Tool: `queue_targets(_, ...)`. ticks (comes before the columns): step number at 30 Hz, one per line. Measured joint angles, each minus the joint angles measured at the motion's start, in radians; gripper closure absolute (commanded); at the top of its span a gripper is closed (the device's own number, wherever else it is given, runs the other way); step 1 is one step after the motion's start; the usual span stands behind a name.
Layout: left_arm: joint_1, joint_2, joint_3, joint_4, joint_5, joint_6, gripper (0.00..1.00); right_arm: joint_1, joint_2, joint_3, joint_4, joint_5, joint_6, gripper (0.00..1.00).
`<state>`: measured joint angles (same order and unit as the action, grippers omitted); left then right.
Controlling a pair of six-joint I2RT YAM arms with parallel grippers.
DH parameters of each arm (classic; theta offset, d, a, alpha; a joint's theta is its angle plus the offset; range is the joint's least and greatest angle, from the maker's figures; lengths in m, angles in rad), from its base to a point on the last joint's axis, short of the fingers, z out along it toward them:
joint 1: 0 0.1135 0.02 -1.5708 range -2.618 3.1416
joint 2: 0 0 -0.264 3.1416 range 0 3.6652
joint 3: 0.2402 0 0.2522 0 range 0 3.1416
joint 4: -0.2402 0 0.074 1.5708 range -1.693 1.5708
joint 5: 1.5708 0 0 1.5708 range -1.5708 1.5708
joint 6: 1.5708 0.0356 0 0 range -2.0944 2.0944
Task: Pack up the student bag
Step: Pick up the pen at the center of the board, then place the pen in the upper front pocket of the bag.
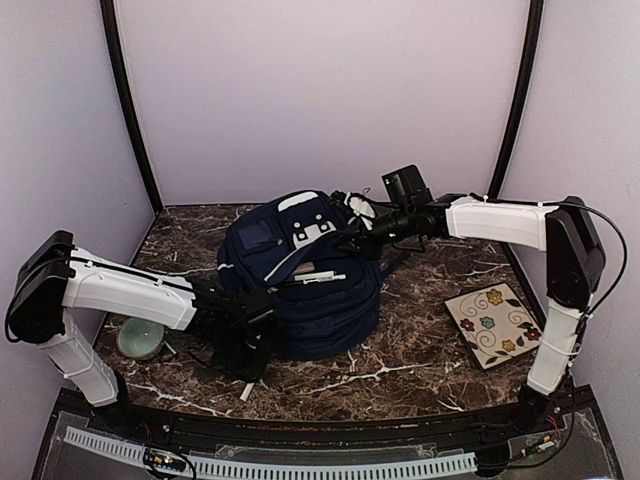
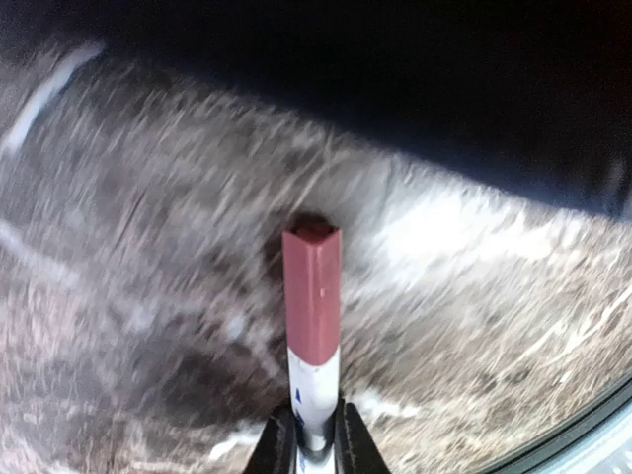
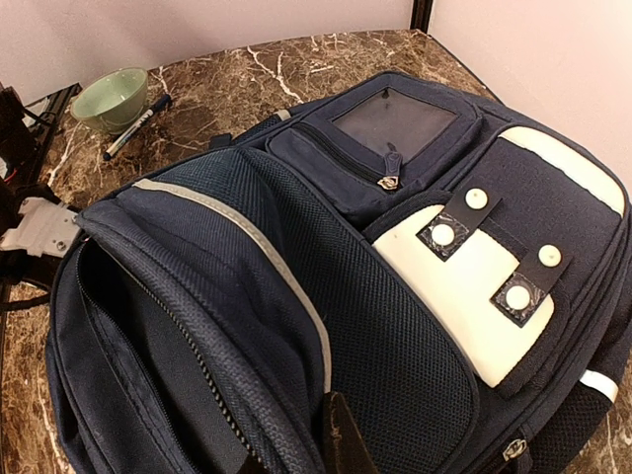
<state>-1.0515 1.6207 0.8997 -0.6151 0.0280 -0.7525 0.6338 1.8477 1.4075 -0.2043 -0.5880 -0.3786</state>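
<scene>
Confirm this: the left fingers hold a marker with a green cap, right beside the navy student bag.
Wrong on the colour only. The left wrist view shows the marker in the left fingers with a dark red cap, not green, right beside the navy student bag.

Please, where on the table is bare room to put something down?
Bare marble lies between the student bag and the flowered tile, and in front of the bag toward the near edge. The left side is crowded: green bowl, left arm.

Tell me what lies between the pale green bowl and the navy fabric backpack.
A dark-capped pen lies beside the bowl, short of the backpack; the right wrist view shows it.
</scene>
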Motion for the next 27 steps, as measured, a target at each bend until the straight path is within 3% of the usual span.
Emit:
queue_targets(3, 0.0, -0.042, -0.019, -0.027, -0.004, 0.018, 0.94, 0.0, 0.0, 0.0, 0.0, 0.0, 0.0, 1.0)
queue_targets(7, 0.0, -0.105, 0.026, -0.083, 0.006, 0.151, 0.95, 0.0, 0.0, 0.0, 0.0, 0.0, 0.0, 1.0)
queue_targets(16, -0.056, -0.114, 0.405, -0.082, 0.077, 0.584, 0.97, 0.0, 0.0, -0.002, 0.002, -0.005, 0.003, 1.0)
queue_targets(21, -0.058, -0.006, 0.611, -0.045, -0.057, 0.826, 0.99, 0.0, 0.0, -0.002, 0.003, -0.011, 0.016, 1.0)
queue_targets(27, -0.056, 0.161, 0.639, 0.018, -0.297, 1.081, 1.0, 0.0, 0.0, -0.002, 0.003, -0.015, 0.021, 1.0)
